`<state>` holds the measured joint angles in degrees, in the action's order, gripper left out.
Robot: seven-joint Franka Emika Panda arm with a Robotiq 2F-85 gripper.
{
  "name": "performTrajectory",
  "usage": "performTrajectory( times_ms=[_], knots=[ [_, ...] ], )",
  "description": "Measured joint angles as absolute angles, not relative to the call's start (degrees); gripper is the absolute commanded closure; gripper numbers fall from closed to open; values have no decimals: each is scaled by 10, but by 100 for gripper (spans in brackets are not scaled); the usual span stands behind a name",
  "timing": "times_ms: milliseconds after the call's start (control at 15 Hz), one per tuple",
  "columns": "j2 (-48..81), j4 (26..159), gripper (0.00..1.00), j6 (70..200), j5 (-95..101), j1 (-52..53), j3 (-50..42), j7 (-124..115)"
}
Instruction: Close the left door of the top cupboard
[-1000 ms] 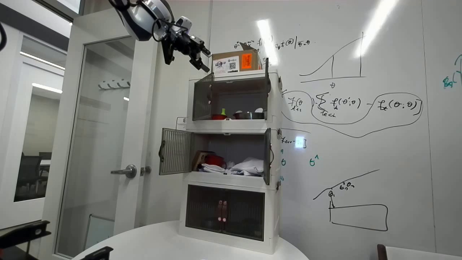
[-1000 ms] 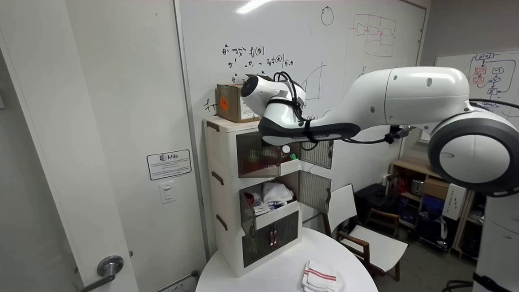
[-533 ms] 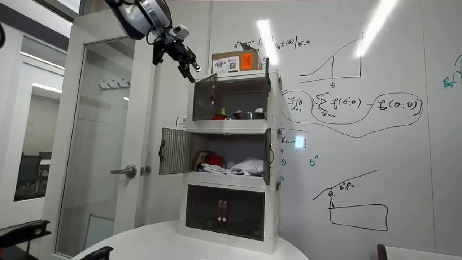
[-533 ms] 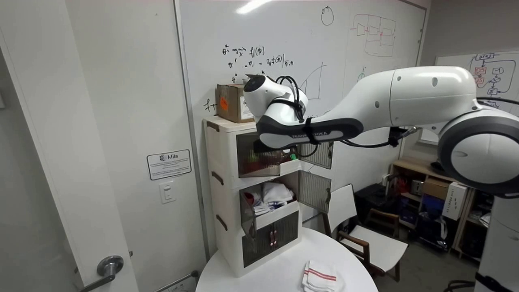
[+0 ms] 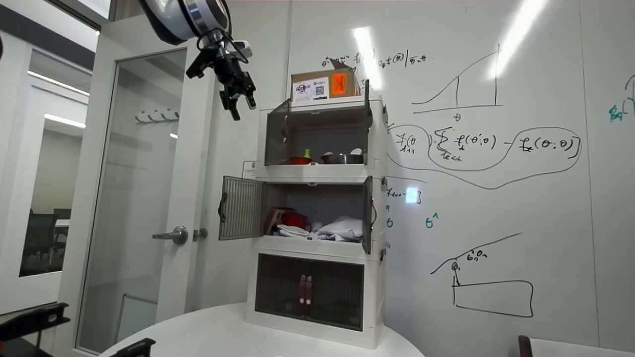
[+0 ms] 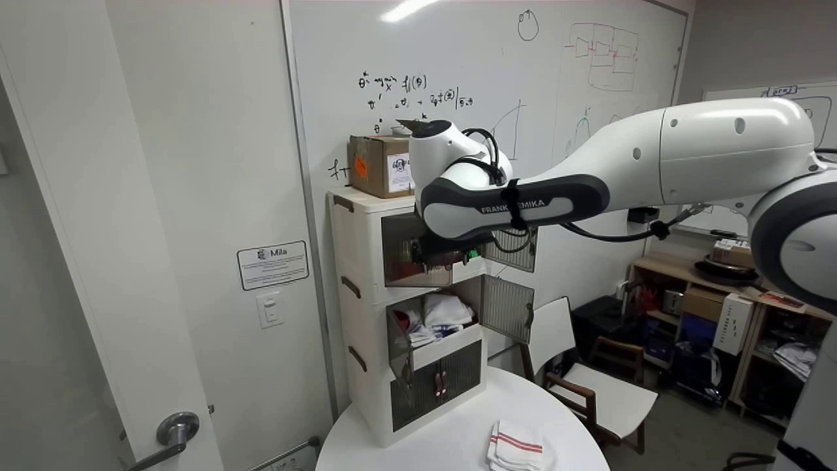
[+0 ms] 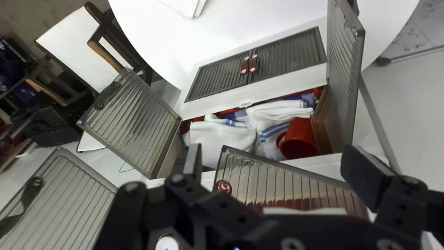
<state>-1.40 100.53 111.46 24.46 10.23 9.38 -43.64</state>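
Observation:
The top cupboard (image 5: 317, 171) is the upper section of a white stacked cabinet. Its left door (image 5: 278, 136) is dark, see-through and ribbed, and stands part open. That door shows in the other outside picture too (image 6: 400, 252), partly behind the arm. In the wrist view the left door (image 7: 288, 177) lies beyond and between the spread fingers. My gripper (image 5: 244, 113) points down beside the left door in an exterior view and looks apart from it. In the wrist view the gripper (image 7: 274, 159) is open with nothing between its fingers.
The top right door (image 5: 367, 124) stands wide open. Both middle doors (image 5: 242, 208) (image 5: 367, 214) are open, with cloths (image 7: 222, 139) and a red mug (image 7: 300, 139) inside. The bottom doors (image 5: 308, 292) are shut. A cardboard box (image 5: 322, 84) sits on top. A folded towel (image 6: 516, 446) lies on the table (image 6: 451, 432).
My gripper has moved left, away from the left door, and turned to point more downward. The left door swung slightly inward, then back out a little.

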Motion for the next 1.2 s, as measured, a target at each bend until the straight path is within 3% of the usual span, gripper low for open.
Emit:
performTrajectory(
  times_ms=[1200],
  knots=[
    [155, 846, 0, 1108, 316, 97, 41, -438]
  ],
)
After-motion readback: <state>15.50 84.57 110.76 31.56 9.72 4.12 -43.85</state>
